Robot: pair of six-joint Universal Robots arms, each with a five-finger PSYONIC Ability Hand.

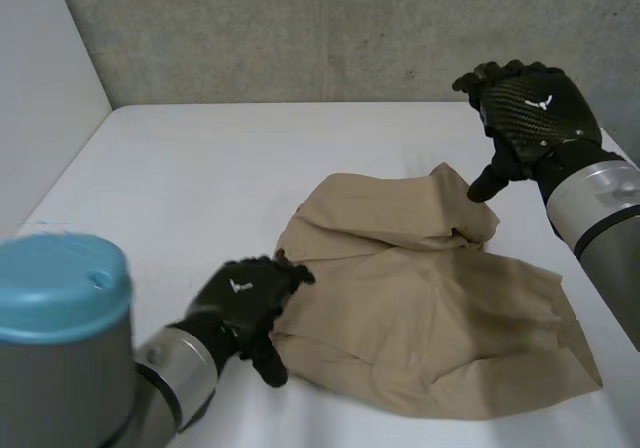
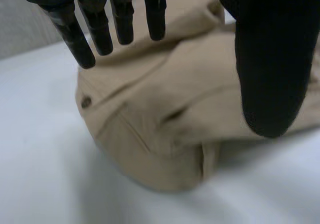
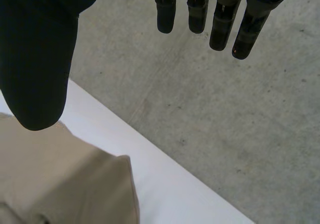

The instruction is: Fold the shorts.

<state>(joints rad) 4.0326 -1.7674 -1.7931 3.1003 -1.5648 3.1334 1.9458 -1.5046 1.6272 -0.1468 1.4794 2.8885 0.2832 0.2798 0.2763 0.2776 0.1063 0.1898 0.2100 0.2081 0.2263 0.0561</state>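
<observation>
Fingers [image 2: 102, 34] of the left hand [image 1: 245, 298] straight and spread, thumb held well apart, nothing gripped; poised just over the near left edge of the crumpled tan cloth shorts [image 1: 430, 308], close by a small dark round button [image 2: 86, 102]. Fingers [image 3: 222, 26] of the right hand [image 1: 530, 108] likewise straight and loose, empty, raised above the far corner of the shorts with the thumb pointing down towards the cloth; not touching it. Shorts lying bunched on the right half of the white counter [image 1: 200, 178], one part doubled over at the far side, hems rumpled at the near right. Probably the step in hand: taking hold for a fold. To do it well, lower each hand onto its own edge, pinch through both layers rather than the top one alone, lift just clear of the counter, carry the edge across evenly, and smooth the middle bulge before pressing flat. Beyond the cloth, plain smooth counter, bare at the far left; behind, a rough grey concrete wall [image 1: 350, 28], and a pale flat side panel [image 1: 40, 98] closing the left.
</observation>
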